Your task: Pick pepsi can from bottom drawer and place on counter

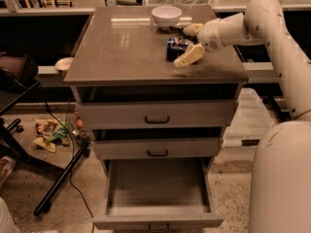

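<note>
Dark blue pepsi can (175,47) on its side on the counter (121,47), far right part, between the spread fingers (189,56) of the gripper (182,45), apparently not squeezed. Wrist to its right, so best to withdraw rightwards. Bottom drawer (158,188) open.

On counter (121,47) — pepsi can (175,47), gripper (183,45) seemingly around it; bowl (166,16) behind.

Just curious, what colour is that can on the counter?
The pepsi can is dark blue, at the pincer on the counter; camera view.

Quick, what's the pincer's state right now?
Pincer: around the can on the counter; open.
</note>
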{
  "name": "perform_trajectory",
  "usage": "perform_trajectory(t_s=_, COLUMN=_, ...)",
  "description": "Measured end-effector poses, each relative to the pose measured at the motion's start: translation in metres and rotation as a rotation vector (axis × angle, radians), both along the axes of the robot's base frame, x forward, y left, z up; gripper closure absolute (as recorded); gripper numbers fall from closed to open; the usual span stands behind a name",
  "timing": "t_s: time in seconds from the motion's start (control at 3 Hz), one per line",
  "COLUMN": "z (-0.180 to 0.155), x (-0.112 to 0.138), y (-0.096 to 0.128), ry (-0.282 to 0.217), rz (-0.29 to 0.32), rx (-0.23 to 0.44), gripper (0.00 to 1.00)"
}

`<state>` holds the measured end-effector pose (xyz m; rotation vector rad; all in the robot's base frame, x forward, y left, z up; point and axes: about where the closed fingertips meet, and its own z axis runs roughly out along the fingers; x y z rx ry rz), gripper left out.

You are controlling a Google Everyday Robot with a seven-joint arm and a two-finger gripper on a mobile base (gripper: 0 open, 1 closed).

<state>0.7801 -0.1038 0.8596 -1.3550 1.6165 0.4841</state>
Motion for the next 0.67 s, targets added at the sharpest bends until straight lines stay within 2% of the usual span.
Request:
perform_trajectory(t_s=0.33, z=0.015, x=-0.004, y=-0.017, ry=-0.016, rz=-0.036, rx=-0.010, gripper=0.00)
perform_trajectory(t_s=0.67, z=0.040, x=-0.018, y=-0.048, ry=-0.037, rz=-0.110, rx=-0.037, gripper=0.00)
